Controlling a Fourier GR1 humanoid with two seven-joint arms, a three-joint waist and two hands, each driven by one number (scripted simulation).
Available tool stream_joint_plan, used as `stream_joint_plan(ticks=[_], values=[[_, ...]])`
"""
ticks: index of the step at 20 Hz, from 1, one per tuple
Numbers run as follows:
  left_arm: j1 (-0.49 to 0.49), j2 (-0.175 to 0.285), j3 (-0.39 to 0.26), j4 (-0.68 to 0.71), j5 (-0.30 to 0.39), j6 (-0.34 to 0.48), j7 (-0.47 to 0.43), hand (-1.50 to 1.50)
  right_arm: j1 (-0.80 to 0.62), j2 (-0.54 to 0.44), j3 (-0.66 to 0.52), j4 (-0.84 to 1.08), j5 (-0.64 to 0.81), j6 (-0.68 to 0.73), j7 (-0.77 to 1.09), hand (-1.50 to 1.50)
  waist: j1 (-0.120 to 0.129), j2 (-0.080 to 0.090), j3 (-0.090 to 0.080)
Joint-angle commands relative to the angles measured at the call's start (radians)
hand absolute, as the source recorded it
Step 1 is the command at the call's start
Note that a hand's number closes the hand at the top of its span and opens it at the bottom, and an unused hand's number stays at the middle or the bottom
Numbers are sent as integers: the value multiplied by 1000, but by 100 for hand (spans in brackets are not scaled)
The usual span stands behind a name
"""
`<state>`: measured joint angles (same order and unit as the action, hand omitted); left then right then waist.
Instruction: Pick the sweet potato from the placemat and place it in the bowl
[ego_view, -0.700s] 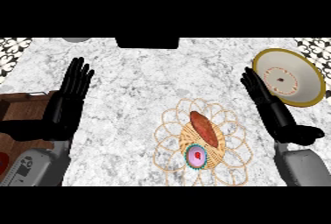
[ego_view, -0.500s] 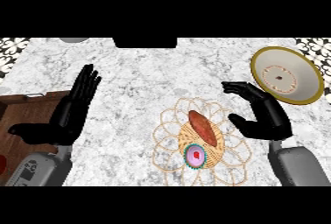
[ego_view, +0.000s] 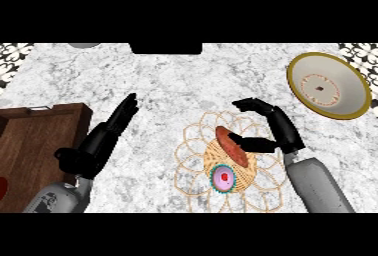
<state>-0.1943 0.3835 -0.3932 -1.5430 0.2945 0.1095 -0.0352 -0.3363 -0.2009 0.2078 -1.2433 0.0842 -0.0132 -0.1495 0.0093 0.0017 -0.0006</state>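
Two hands show above the marble counter (ego_view: 170, 80). The right hand (ego_view: 280, 131) hangs over the lacy placemat (ego_view: 196, 146), fingers (ego_view: 249, 105) bent but spread wide from the thumb, which overlaps the sweet potato (ego_view: 226, 138) lying on the mat's woven middle. The left hand (ego_view: 100, 142) is flat, fingers straight, beside a wooden board (ego_view: 37, 145). The bowl (ego_view: 341, 70) sits well apart, far right.

The left hand (ego_view: 100, 142) is held flat at the view's left, its fingers (ego_view: 124, 107) straight and together, pointed up and to the right. The left forearm (ego_view: 59, 200) is brought in from the lower edge. The right hand (ego_view: 283, 131) is held right of centre, fingers hooked leftward at the tips, thumb (ego_view: 251, 143) stretched left, well apart from them. The right forearm (ego_view: 317, 185) is sloped in from the lower right.
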Motion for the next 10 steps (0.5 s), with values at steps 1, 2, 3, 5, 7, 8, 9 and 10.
stream_joint_plan(ticks=[1,2,3,5,7,8,9,10], values=[[19,4,-9,-42,8,-35,39,0,-59,-8,70,98,142,-25,-58,-150,8,0,1],[10,-25,-21,13,-27,-14,-7,0,-128,-48,76,65,150,20,21,-150,3,0,0],[30,-18,-17,-11,-10,-22,7,0,-114,-65,108,69,193,21,14,-150,5,-1,0],[25,-5,-15,-21,-14,-23,34,0,-198,-81,141,56,242,52,148,-150,6,-3,-1],[-9,-31,-23,3,-28,-3,54,0,-269,-132,179,74,279,147,230,-150,4,-3,-1],[11,-36,-34,-19,-36,2,41,0,-269,-163,201,58,316,163,268,-150,1,-7,-2],[3,2,12,-18,4,-37,40,0,-318,-205,206,61,319,235,312,-150,6,-7,-3],[-18,-38,-14,41,-42,0,22,0,-343,-229,238,66,320,323,333,-150,-6,-3,-4]])
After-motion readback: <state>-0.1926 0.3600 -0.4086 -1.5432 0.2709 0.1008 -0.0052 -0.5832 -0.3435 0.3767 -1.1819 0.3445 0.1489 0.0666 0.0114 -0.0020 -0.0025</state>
